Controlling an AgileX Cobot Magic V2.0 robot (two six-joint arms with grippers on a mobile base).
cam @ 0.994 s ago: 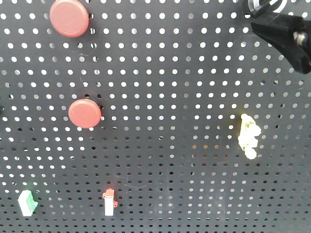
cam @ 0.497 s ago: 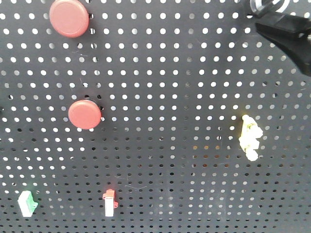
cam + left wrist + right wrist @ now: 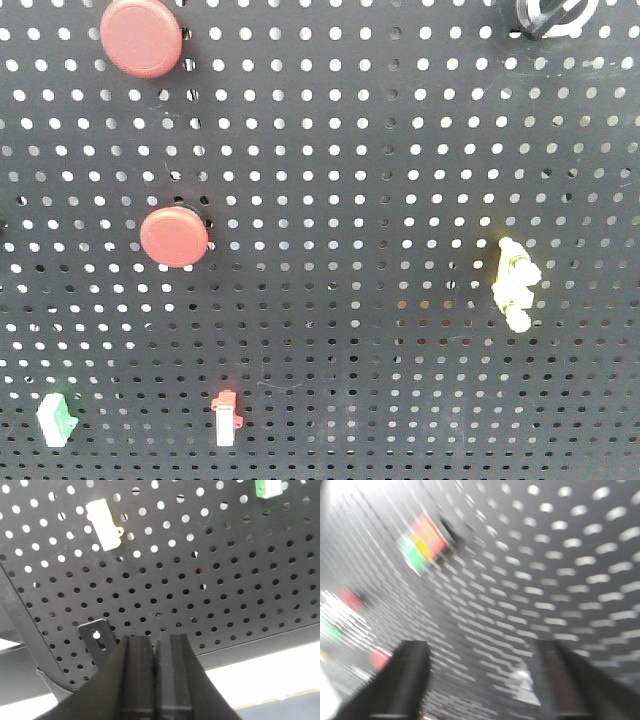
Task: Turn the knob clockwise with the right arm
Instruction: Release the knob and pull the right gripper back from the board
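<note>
Knob (image 3: 553, 12): top right of pegboard (image 3: 350, 200), no longer touched. My right hand (image 3: 480, 680): spread, grasping nothing. Left hand (image 3: 154, 670): clenched, empty.

A black perforated panel (image 3: 340, 200) carries everything. Mounted on it are two red round buttons (image 3: 141, 37) (image 3: 174, 236), the knob (image 3: 552, 14) cut off at the top right edge, a pale yellow lumpy toggle (image 3: 513, 284), a green-and-white switch (image 3: 56, 418) and a red-and-white switch (image 3: 226, 417).
</note>
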